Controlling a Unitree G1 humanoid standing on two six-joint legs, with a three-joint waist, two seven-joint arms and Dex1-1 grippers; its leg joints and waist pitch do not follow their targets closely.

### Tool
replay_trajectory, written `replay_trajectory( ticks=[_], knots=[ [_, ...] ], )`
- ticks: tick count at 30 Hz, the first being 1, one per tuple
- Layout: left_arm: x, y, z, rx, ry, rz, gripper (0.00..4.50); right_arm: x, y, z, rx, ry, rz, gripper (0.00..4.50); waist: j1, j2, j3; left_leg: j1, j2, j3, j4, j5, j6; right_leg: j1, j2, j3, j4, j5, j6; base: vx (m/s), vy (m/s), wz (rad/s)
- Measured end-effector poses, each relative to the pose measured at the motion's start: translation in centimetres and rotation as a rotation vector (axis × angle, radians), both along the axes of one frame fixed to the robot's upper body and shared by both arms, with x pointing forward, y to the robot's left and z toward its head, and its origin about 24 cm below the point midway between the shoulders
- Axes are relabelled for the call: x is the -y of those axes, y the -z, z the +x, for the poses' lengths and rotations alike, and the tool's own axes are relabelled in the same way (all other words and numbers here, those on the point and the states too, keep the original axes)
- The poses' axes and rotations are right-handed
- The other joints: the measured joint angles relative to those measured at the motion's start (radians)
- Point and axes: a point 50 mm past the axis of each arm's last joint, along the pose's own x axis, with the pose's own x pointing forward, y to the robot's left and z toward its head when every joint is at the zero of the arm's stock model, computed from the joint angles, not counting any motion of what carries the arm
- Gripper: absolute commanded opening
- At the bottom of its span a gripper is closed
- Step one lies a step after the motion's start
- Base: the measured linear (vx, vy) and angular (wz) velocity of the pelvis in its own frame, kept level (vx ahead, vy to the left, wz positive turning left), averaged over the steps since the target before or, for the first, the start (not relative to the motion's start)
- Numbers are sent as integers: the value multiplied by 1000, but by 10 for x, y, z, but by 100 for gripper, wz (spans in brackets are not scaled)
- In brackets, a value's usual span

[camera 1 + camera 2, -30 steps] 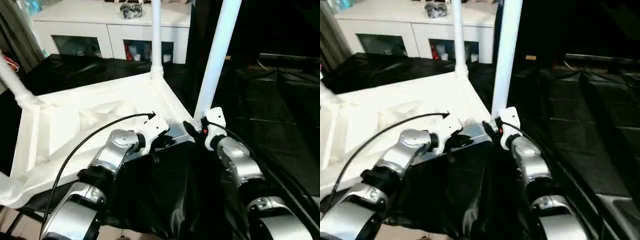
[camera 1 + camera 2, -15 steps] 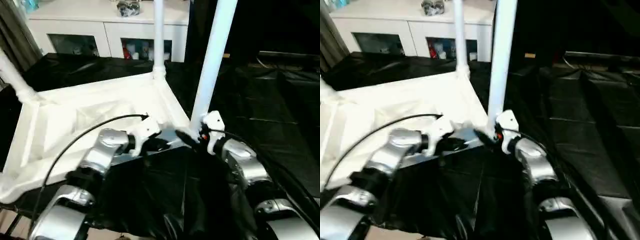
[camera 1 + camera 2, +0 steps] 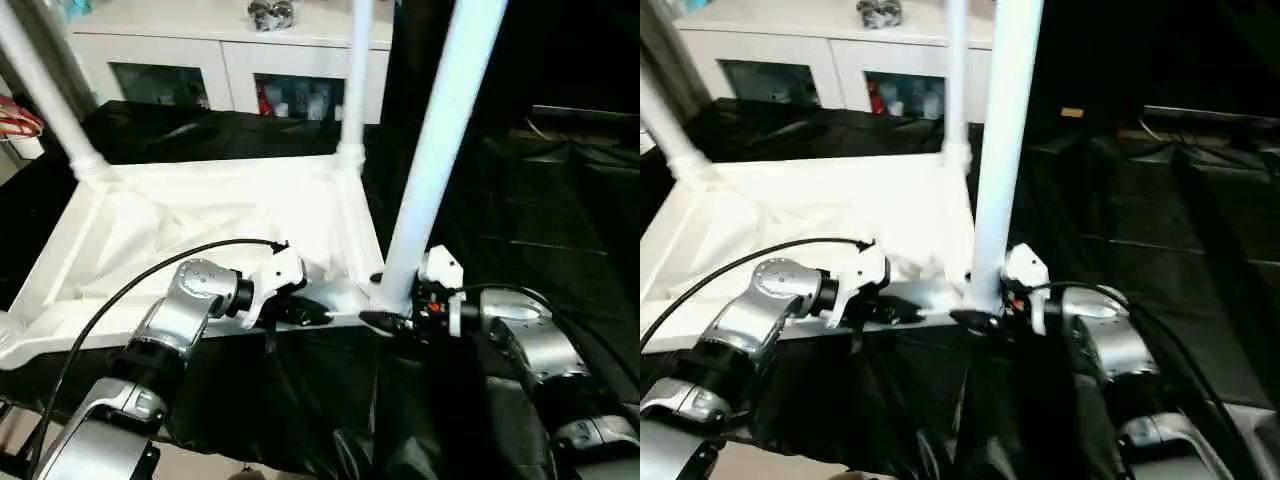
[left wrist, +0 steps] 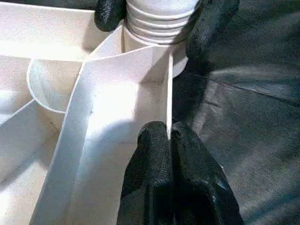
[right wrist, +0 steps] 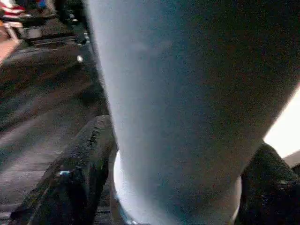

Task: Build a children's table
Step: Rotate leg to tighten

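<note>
Left eye view shows the tabletop [image 3: 200, 225] lying upside down on a black-draped surface [image 3: 560, 200], ribbed underside up, its long side running left to right. Three legs stand in corner sockets: one at the far left [image 3: 45, 90], one at the far right [image 3: 355, 80], and the near-right leg [image 3: 435, 160], which rises nearly upright with a slight lean to the right. The right gripper [image 5: 173, 187] straddles the base of that leg, one black finger on each side just above the socket collar. The left gripper [image 4: 169, 154] is pinched onto the thin near rim of the tabletop, just left of the same corner. I judge the plastic light, stiff and smooth, so the leg could slip in the fingers; low on the shaft near the collar looks the best hold, with the rim steadied against twisting. A white cabinet [image 3: 230, 50] with glass doors stands beyond.
</note>
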Motion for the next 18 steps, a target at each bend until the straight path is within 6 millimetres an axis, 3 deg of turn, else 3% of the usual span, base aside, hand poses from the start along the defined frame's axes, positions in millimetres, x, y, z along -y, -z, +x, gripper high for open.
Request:
replay_trajectory(
  ticks=[3,9,14,18],
  knots=[
    [-1,0,-1,-8,9,0,0,0,0,-2,-6,-6,5,288,1,0,0,0,0,0,0,0,-1,0,0,0,0,0,0,0,0,0],
    [-1,1,1,15,-42,4,0,-6,4,4,22,94,15,274,-6,-2,-1,2,0,0,1,-1,-2,1,0,0,1,0,0,0,0,0],
    [13,4,17,78,-220,5,0,-20,9,30,79,461,-4,272,-26,-3,0,7,-1,0,0,-1,-3,4,0,1,1,-1,3,0,0,0],
    [25,5,23,105,-292,7,0,-26,11,39,74,646,-2,272,-26,-2,-1,7,-1,-1,-1,-1,-3,4,0,1,1,-1,3,0,0,0]
  ],
)
